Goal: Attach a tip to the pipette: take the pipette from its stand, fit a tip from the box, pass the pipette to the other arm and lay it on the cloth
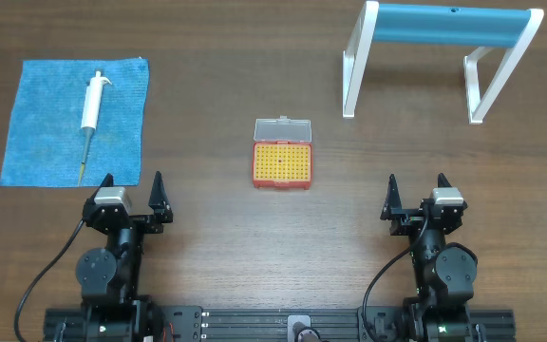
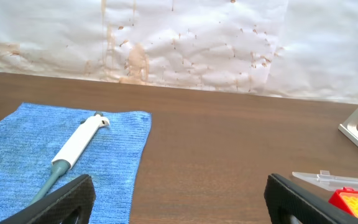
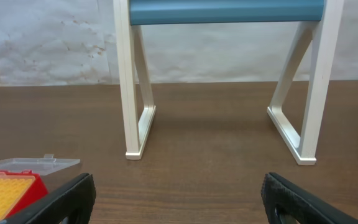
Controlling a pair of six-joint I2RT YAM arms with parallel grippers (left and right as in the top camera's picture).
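On the left side of the table (image 1: 254, 247), at about 9 o'clock from the tip box (image 1: 282, 166), the pipette (image 1: 90, 104) lies flat on the blue cloth (image 1: 36, 133). Its white body points to 12 o'clock and its thin yellowish tip (image 1: 83, 169) points to 6 o'clock, ending close to the near edge of the cloth. By this, the task looks finished.

The left gripper (image 1: 131, 179) hangs at 5 o'clock from the cloth, its fingers spread wide with nothing between them. The right gripper (image 1: 416, 180), at 4 o'clock from the box, is spread wide and empty too. The stand (image 1: 444, 24) at 1 o'clock carries nothing.

I judge the pipette to be light and stiff, of smooth plastic that can slip, and round enough to roll. The soft cloth probably keeps it in place. The tip is likely only pushed on, so it may bend or drop off if it is touched. The best place to take hold is the thick white body, across its width, well away from the tip.

The pipette lies nearer to the 3 o'clock edge of the cloth. Between this edge and the box there is bare table, so an arm has free room there. The stand is well apart.
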